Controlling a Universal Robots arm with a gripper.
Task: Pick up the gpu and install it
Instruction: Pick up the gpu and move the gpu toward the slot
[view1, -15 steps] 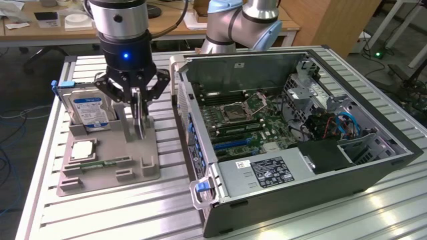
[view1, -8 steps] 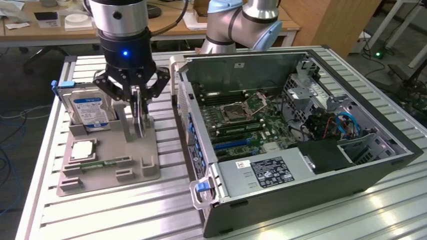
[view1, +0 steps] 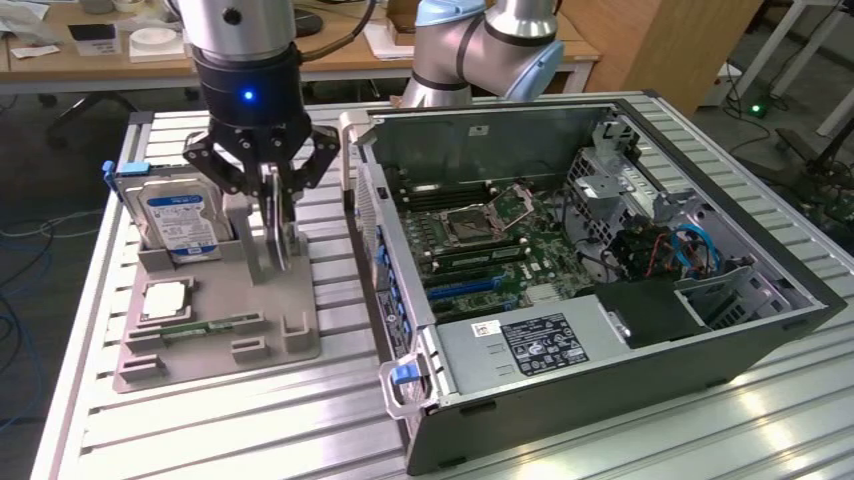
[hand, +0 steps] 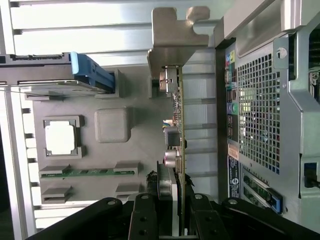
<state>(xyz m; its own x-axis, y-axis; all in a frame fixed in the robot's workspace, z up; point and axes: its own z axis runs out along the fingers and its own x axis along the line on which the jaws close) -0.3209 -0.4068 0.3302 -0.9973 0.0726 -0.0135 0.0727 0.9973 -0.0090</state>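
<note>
The hand (view1: 275, 192) is down over the grey tray (view1: 214, 352) on the bench (view1: 267, 432), at 9 o'clock from the open computer case (view1: 601, 405) in the exterior view. It's clenched on the gpu (view1: 276, 242), one finger on each face of the card, and the card hangs on edge with its lower edge clear above the tray.

In the wrist view the gpu (hand: 178, 115) runs edge-on straight out from the hand (hand: 172, 200), black cooler on one face, green board on the other. The silver bracket (hand: 175, 35) sits at the far end. The card hangs along the tray (hand: 142, 150) edge nearest the case (hand: 260, 115), whose perforated rear panel lies just beside it.

Back to the exterior view: the hard drive (view1: 180, 222) with its blue label stands upright at 9 o'clock from the gpu, near it but apart. The processor (view1: 167, 300) lies flat at 8 o'clock. The narrow green memory stick (view1: 220, 325) rests in its slot at 7 o'clock. The wrist view catches the same three: the hard drive (hand: 45, 75), the processor (hand: 60, 137) and the memory stick (hand: 85, 173).

Inside the case, the motherboard (view1: 494, 240) lies exposed, with the power supply (view1: 534, 345) at 6 o'clock from it
</note>
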